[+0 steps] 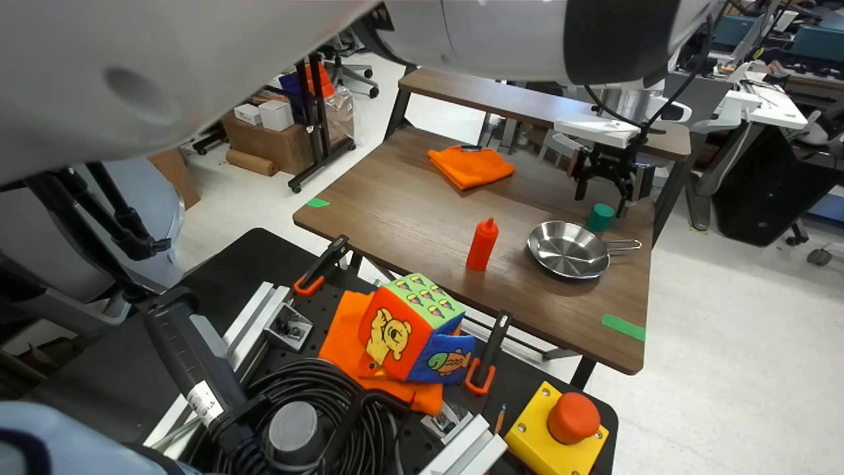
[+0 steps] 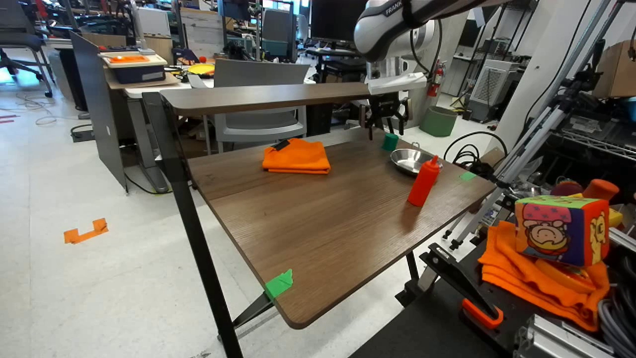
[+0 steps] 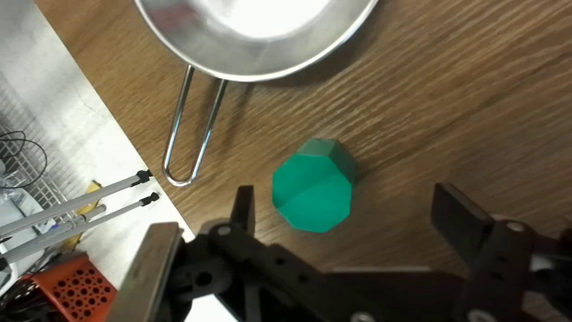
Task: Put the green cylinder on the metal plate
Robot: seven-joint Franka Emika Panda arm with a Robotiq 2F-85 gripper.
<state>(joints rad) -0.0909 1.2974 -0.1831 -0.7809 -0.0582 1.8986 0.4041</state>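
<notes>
The green cylinder (image 1: 600, 218) stands upright on the wooden table in both exterior views (image 2: 390, 142), just behind the metal plate. The metal plate (image 1: 568, 251) is a shiny round dish with a wire handle; it also shows in an exterior view (image 2: 407, 160), partly behind a red bottle. My gripper (image 1: 601, 200) is open and empty, above the cylinder and pointing down. In the wrist view the cylinder (image 3: 312, 192) appears between the open fingers (image 3: 344, 188), nearer the left finger and apart from both. The plate (image 3: 254, 67) is at the top there, cut off by the frame.
A red squeeze bottle (image 1: 482, 245) stands on the table near the plate. A folded orange cloth (image 1: 469, 168) lies farther back. A raised shelf (image 1: 488, 97) runs along the table's far side. The plate's wire handle (image 1: 623, 246) extends close to the cylinder. The table edge is near.
</notes>
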